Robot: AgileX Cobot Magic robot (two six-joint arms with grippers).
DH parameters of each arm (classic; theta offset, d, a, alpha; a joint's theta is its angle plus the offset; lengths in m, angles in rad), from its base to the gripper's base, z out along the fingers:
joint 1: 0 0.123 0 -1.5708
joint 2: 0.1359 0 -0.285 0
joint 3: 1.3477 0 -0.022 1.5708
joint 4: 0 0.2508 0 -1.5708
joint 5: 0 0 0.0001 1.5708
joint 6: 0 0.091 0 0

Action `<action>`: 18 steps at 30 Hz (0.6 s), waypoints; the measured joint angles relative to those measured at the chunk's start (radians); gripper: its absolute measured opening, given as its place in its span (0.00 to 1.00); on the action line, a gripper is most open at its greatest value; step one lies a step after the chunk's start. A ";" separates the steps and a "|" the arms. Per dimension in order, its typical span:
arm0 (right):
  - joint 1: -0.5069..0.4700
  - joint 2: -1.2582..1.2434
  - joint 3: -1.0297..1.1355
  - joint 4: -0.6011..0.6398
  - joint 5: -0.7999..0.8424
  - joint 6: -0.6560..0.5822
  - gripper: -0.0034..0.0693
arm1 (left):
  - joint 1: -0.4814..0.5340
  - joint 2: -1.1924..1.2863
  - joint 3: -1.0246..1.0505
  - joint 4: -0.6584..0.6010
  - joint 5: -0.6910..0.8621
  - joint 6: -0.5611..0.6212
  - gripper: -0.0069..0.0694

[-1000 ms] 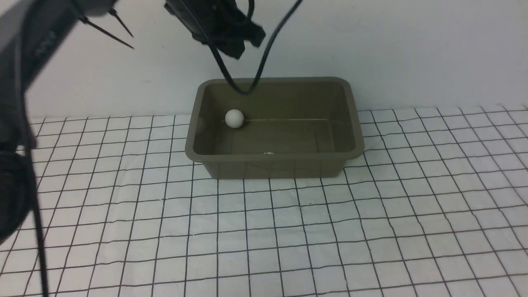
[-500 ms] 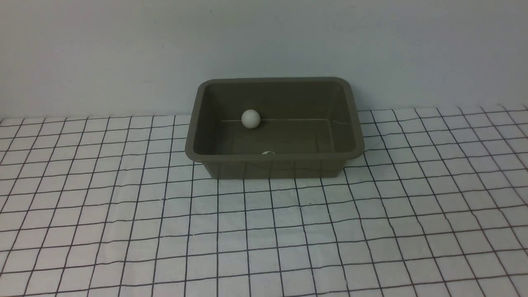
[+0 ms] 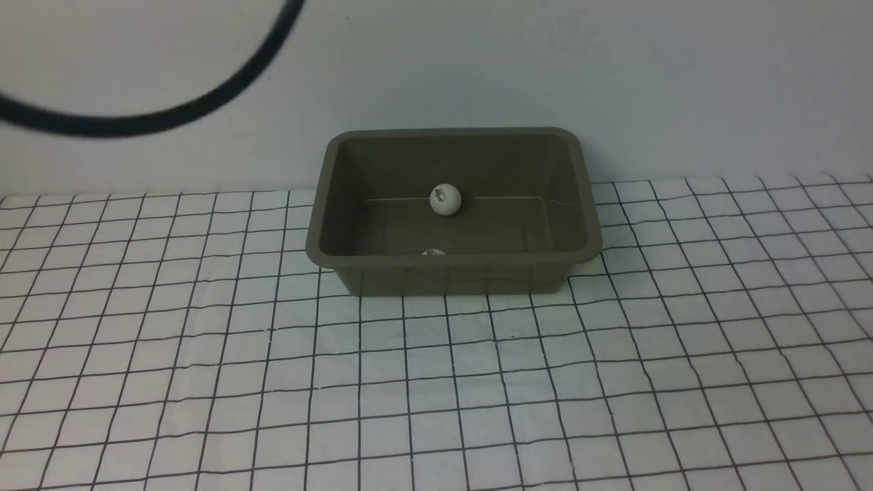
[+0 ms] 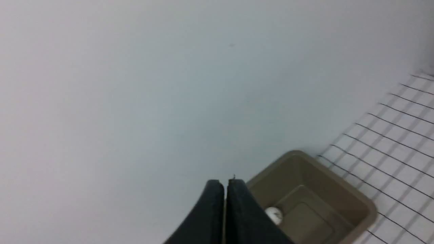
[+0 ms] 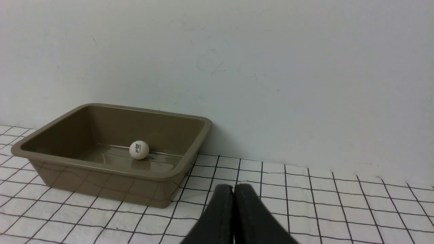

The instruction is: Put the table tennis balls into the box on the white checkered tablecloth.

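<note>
The olive-brown box [image 3: 477, 278] stands on the white checkered tablecloth [image 3: 436, 395] at the cloth's far edge, close against the pale wall [image 3: 648, 75] and about midway between the left and right edges. Both balls lie inside it. One table tennis ball [image 3: 445, 200] rests on the box floor where the floor meets the far wall, near the middle of that wall, with a small dark printed mark turned toward the robot. The second ball [image 3: 433, 253] sits hard by the near wall, a little left of its middle. Only a sliver of its white top shows above the rim in the front view, and in the right wrist view the near wall hides it. The cloth around the box is slightly wrinkled. Of the arms, the front view shows only a blurred dark cable [image 3: 170, 112] looping across the upper left, in front of the wall. The left gripper [image 4: 225, 184] is raised above the table, its two black fingers pressed together with a hairline seam between them and nothing held. Its camera looks down past them at the box, where one ball is partly hidden behind a finger. The right gripper [image 5: 233, 189] is well above the cloth, to the right of the box and nearer the cloth's near edge. Its fingers are likewise closed flat against each other and empty, pointing toward the wall over bare grid squares.
</note>
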 joint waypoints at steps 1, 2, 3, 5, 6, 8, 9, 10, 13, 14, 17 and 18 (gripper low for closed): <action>0.000 0.000 0.000 0.000 0.000 0.000 0.02 | 0.010 -0.046 0.052 0.044 -0.020 -0.034 0.09; 0.000 0.000 0.000 0.000 0.000 0.000 0.02 | 0.026 -0.100 0.125 0.088 -0.044 -0.070 0.09; 0.000 0.000 0.000 0.000 0.000 0.000 0.02 | 0.045 -0.145 0.192 0.117 -0.065 -0.096 0.09; 0.000 0.000 0.000 0.000 0.000 0.000 0.02 | 0.091 -0.225 0.323 0.154 -0.105 -0.132 0.09; 0.000 0.000 0.000 0.000 0.000 0.000 0.02 | 0.130 -0.277 0.415 0.165 -0.137 -0.164 0.09; 0.000 0.000 0.000 0.000 0.000 0.000 0.02 | 0.193 -0.353 0.557 0.173 -0.194 -0.205 0.09; 0.000 0.000 0.000 0.000 0.000 0.000 0.02 | 0.216 -0.377 0.605 0.173 -0.214 -0.224 0.09; 0.000 0.000 0.000 0.000 0.000 0.000 0.02 | 0.246 -0.410 0.669 0.173 -0.244 -0.246 0.09; 0.000 0.000 0.000 0.000 0.000 0.000 0.02 | 0.364 -0.531 0.919 0.161 -0.366 -0.354 0.09; 0.000 0.000 0.000 0.000 0.000 0.000 0.02 | 0.396 -0.568 0.994 0.151 -0.403 -0.382 0.09; 0.000 0.000 0.000 0.000 0.000 0.000 0.02 | 0.475 -0.669 1.214 0.121 -0.505 -0.437 0.09; 0.000 0.000 0.000 0.000 0.000 0.000 0.02 | 0.495 -0.712 1.284 0.112 -0.537 -0.450 0.09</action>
